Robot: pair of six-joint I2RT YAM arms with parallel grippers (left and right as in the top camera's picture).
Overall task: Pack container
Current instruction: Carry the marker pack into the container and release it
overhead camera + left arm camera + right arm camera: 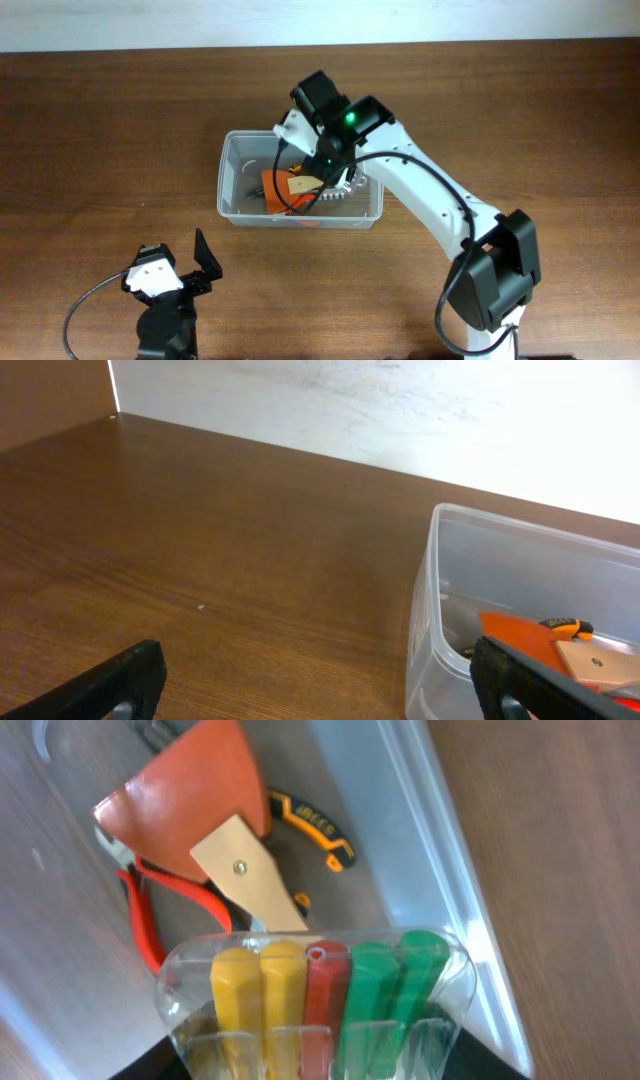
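The clear plastic container (228,180) stands mid-table; it also shows in the left wrist view (440,610) and the right wrist view (440,870). Inside lie an orange scraper with a tan handle (190,810), red-handled pliers (150,920) and a black-and-orange tool (310,825). My right gripper (338,178) reaches over the container's right half and is shut on a small clear case of yellow, red and green bits (315,990), held above the tools. My left gripper (178,265) is open and empty near the front left, well short of the container.
Bare brown wood table (100,130) surrounds the container on all sides. A white wall (400,410) runs along the table's far edge. A cable loops beside the left arm's base (80,310).
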